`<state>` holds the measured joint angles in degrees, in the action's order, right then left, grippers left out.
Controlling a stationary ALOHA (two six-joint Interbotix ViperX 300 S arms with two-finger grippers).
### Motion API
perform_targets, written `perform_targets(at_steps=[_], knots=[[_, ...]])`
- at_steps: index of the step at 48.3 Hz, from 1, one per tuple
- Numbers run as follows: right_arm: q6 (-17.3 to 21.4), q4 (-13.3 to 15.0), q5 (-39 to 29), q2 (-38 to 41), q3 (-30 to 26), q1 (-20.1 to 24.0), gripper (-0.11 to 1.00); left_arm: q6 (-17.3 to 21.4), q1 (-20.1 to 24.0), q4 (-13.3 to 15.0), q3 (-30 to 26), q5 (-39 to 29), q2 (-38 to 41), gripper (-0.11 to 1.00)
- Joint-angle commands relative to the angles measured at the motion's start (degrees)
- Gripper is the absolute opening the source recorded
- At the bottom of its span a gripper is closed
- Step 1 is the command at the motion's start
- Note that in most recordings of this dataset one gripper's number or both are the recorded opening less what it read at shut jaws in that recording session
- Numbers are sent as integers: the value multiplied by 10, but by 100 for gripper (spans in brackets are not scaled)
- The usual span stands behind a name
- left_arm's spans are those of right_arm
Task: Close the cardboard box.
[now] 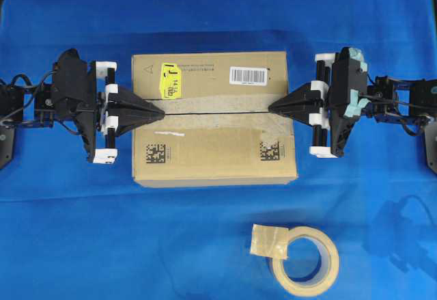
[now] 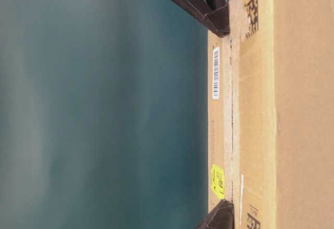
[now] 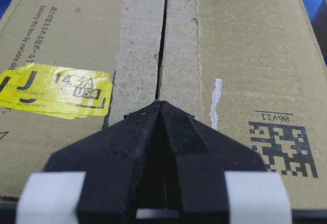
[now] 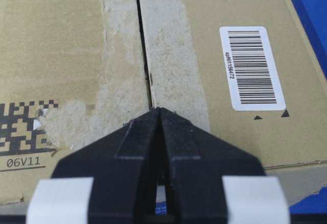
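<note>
The cardboard box (image 1: 212, 119) lies in the middle of the blue cloth with its top flaps folded flat, meeting along a centre seam. It carries a yellow sticker (image 1: 169, 81) and a barcode label (image 1: 248, 75). My left gripper (image 1: 162, 113) is shut and empty, its tip over the seam at the box's left end, also in the left wrist view (image 3: 160, 103). My right gripper (image 1: 271, 106) is shut and empty, its tip over the seam at the right end, also in the right wrist view (image 4: 160, 109). The box top shows side-on in the table-level view (image 2: 245, 109).
A beige tape roll (image 1: 304, 259) with a loose tape end lies on the blue cloth (image 1: 82, 232) in front of the box, toward the right.
</note>
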<state>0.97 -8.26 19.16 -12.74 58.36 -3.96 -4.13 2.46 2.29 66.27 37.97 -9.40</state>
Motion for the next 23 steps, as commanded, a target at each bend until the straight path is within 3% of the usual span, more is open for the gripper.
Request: perform_targets(at_steps=[1, 23], knots=[[1, -1, 3, -7, -4, 1, 0, -1, 1, 1, -3, -4, -3, 0], [1, -1, 4, -7, -5, 1, 0, -1, 1, 1, -2, -4, -5, 0]])
